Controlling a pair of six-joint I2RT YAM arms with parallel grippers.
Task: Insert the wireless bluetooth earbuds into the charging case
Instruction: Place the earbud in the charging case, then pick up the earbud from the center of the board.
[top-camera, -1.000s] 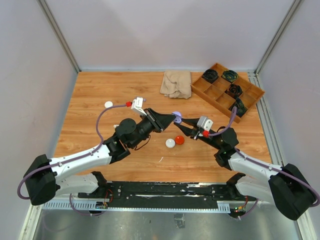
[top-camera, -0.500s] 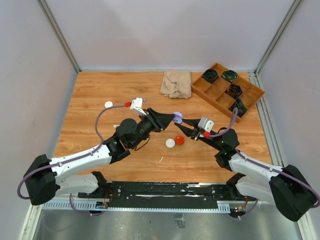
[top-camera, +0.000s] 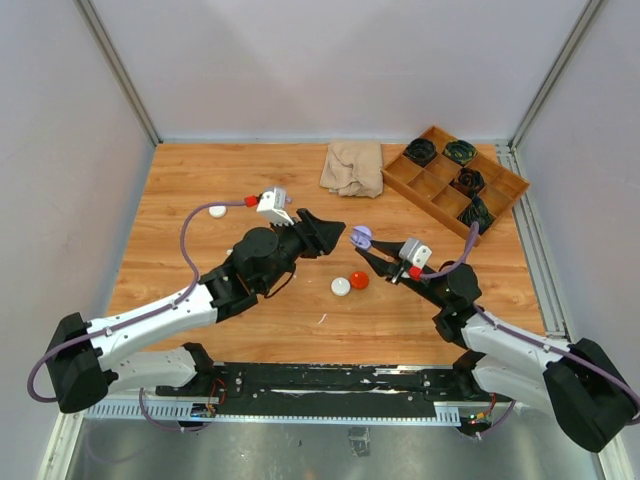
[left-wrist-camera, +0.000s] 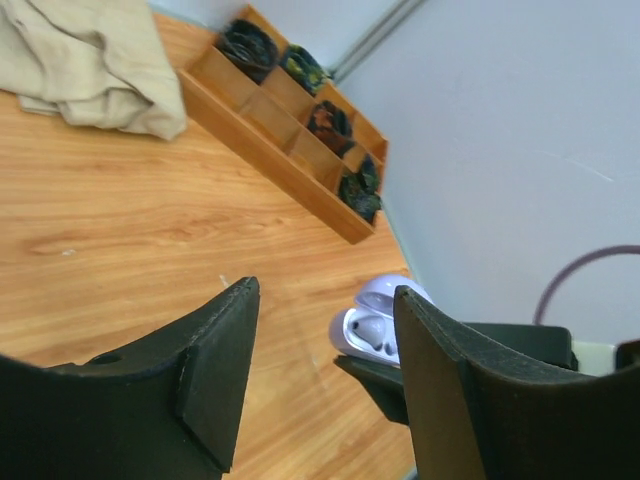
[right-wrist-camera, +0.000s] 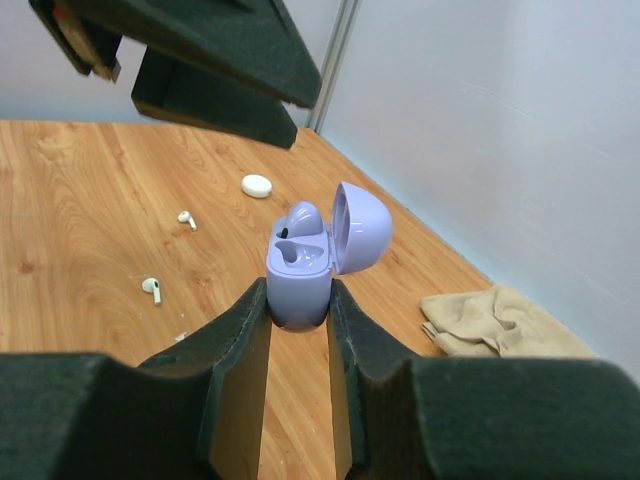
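Bright, even diffuse light; faint soft shadows on table (top-camera: 180, 190); left hand (left-wrist-camera: 325, 290) slightly blurred up close.

Cloth (top-camera: 352, 167) at far ctr, tray (top-camera: 432, 190) just R of it — two round cases (top-camera: 341, 286) (top-camera: 359, 280) mid-table, third case (top-camera: 217, 210) far L.

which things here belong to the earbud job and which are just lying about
Job: purple case, held by right gripper; purple earbud in it; loose white earbuds.
Lying about: beige cloth; wooden tray; red puck; white puck.
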